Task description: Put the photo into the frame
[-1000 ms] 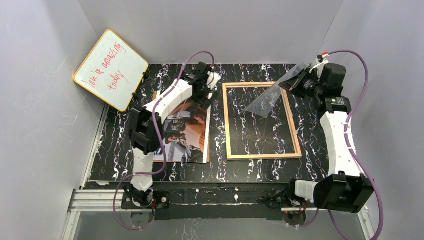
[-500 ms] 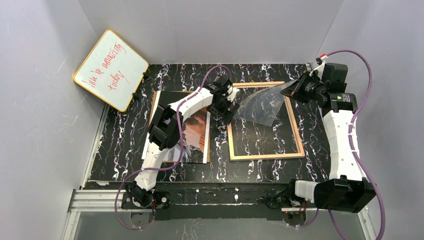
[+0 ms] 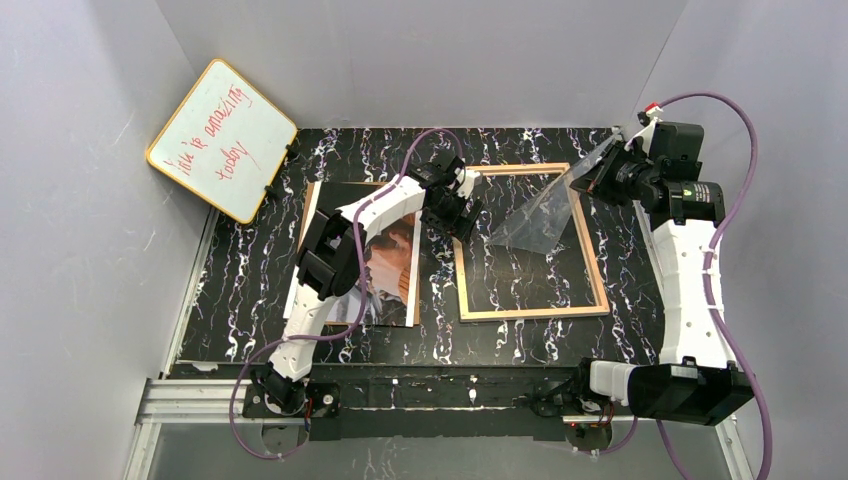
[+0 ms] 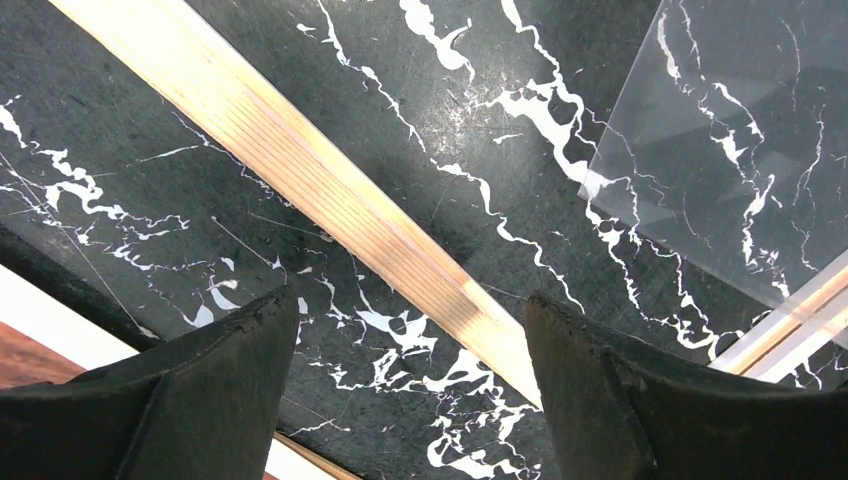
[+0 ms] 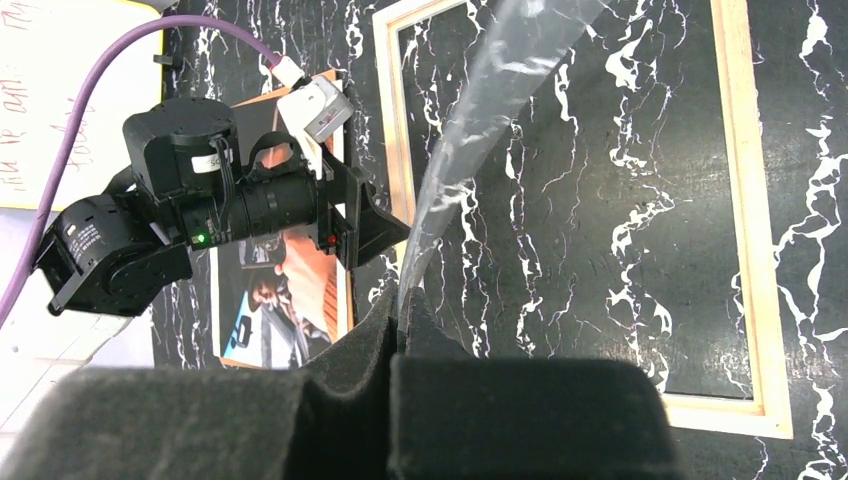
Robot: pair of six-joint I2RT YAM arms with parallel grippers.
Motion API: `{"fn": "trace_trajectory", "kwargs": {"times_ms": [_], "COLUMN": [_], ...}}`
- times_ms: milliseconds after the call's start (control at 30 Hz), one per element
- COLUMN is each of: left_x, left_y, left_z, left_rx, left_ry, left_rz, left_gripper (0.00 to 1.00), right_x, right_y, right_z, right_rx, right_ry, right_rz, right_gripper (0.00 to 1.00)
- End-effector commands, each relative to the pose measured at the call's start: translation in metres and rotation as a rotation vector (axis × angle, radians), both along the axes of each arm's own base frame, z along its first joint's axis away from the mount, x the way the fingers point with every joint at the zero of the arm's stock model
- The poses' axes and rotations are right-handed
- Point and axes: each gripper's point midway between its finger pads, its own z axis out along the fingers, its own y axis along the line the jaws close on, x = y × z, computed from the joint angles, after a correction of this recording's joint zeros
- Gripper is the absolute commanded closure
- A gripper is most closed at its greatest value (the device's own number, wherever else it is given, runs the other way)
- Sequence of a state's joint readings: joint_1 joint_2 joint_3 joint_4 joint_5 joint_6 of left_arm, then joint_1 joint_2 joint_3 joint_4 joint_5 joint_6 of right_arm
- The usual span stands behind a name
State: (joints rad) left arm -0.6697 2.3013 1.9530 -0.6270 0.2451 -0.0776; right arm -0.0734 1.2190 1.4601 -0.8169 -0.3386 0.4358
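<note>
The photo (image 3: 392, 265), a dark print with orange-red and white areas, lies flat and face up on the left half of the black, white-veined table (image 3: 250, 290), partly hidden under the left arm. Just to its right, with a narrow strip of table between them, the frame (image 3: 530, 313) lies flat with its tan wood side up; the table shows through its opening. The left gripper (image 3: 458, 208) hangs above the frame's left rail near the far corner. In the left wrist view its two dark fingers (image 4: 215, 360) stand spread well apart with nothing between them, and the wooden rail (image 4: 330, 200) runs diagonally beneath. The right gripper (image 3: 598, 172) sits over the frame's far right corner, its fingers pressed together on the edge of a clear plastic sheet (image 3: 535, 215). The sheet slopes down from that pinch across the frame's opening toward the left gripper; whether its low corner touches the table cannot be told. A yellow-rimmed whiteboard (image 3: 222, 140) with red handwriting leans against the left wall, beyond the far left corner of the table.
</note>
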Motion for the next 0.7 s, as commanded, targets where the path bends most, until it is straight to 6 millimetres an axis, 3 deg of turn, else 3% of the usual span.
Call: {"fn": "trace_trajectory", "kwargs": {"times_ms": [0,133,333,667], "left_x": [-0.003,0.002,0.003,-0.021], "left_y": [0.007,0.020,0.037,0.111], "left_z": [-0.017,-0.039,-0.042,-0.053], "left_rx": [0.038,0.116,0.181,0.412], "left_ry": [0.017,-0.001,-0.050,-0.159], "left_rz": [0.011,0.013,0.000,-0.096], "left_gripper": [0.20,0.24,0.37,0.38], "right_x": [-0.001,-0.003,-0.004,-0.006], "right_y": [-0.002,0.001,0.007,0.020], "right_z": [0.022,0.024,0.027,0.019], "right_rx": [-0.037,-0.036,-0.010,0.056], "right_ry": [-0.065,-0.066,-0.066,-0.058], "right_rz": [0.012,0.039,0.074,0.127], "right_gripper": [0.99,0.99,0.99,0.99]}}
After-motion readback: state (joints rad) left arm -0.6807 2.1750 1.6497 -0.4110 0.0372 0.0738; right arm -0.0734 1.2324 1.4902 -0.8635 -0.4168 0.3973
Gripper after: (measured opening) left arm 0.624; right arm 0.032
